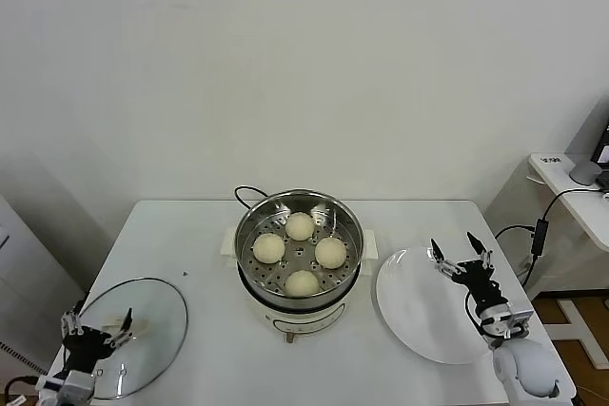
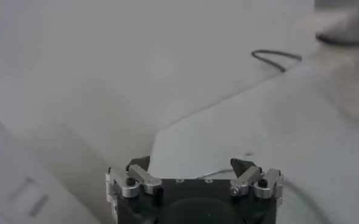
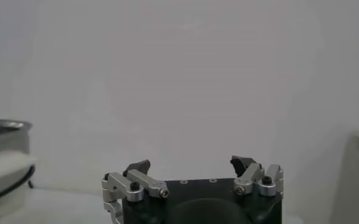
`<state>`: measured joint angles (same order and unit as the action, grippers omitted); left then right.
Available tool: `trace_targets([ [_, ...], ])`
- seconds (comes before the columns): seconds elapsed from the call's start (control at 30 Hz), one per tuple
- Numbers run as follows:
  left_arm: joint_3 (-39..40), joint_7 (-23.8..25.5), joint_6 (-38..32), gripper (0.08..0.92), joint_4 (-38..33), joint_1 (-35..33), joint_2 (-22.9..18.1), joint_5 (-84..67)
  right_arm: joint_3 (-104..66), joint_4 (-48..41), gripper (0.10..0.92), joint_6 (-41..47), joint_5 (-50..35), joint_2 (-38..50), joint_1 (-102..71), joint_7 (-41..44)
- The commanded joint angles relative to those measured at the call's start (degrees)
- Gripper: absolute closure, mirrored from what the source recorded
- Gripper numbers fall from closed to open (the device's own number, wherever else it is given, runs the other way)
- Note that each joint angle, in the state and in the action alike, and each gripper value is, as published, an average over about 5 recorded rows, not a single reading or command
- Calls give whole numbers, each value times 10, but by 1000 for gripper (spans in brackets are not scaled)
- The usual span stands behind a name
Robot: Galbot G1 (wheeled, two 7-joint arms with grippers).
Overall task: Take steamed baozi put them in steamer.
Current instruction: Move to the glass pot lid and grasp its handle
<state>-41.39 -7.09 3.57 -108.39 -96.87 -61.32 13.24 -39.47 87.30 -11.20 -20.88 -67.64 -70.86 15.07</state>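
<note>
The steamed baozi [image 1: 300, 254], four smooth cream-white buns, all sit inside the steamer [image 1: 299, 266] on its perforated tray, one toward the back, one on each side and one at the front, near one another but apparently not pressed together. The steamer stands mid-desk on its white base, its black cord [image 1: 249, 193] looping behind it. To the robot's right lies a white plate [image 1: 419, 306], bare of buns, and over its far edge hangs the right end effector [image 1: 460, 256], fingers spread wide and holding nothing. The left end effector [image 1: 95, 327] hovers well above the glass lid [image 1: 133, 335] at the desk's [image 1: 181, 235] near-left corner, likewise spread and empty. Judging by this layout, the loading looks complete, so the remaining risks come from stray motion. If the right arm swings inward from the plate, it can clip the steamer's steel rim or nudge the pot on its base, and its fingers can dent a soft bun. The plate sits close to the desk's right edge, so a downward brush from that arm may tip or slide it off. On the left, a careless descent can strike the lid's glass or push it toward the near edge. The cord behind the pot can also snag a passing arm.
</note>
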Motion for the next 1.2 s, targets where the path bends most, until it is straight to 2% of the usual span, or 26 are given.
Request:
trace_targets([
  [0.03,-41,-17,-176,177,105,1,-51,380,-24,-9,203,-13,31,-35,-20,16],
  [0.43,-96,-123,-256,177,127,-9,-96,569,-23,-12,203,-4,29,-36,-13,15],
  [0.67,-116,-172,-269,177,162,34,-100,676,-25,-10,203,0,21,-35,-13,15],
  [1.2,-100,-181,-276,177,225,98,-93,718,-37,-10,203,0,18,-35,-18,19],
])
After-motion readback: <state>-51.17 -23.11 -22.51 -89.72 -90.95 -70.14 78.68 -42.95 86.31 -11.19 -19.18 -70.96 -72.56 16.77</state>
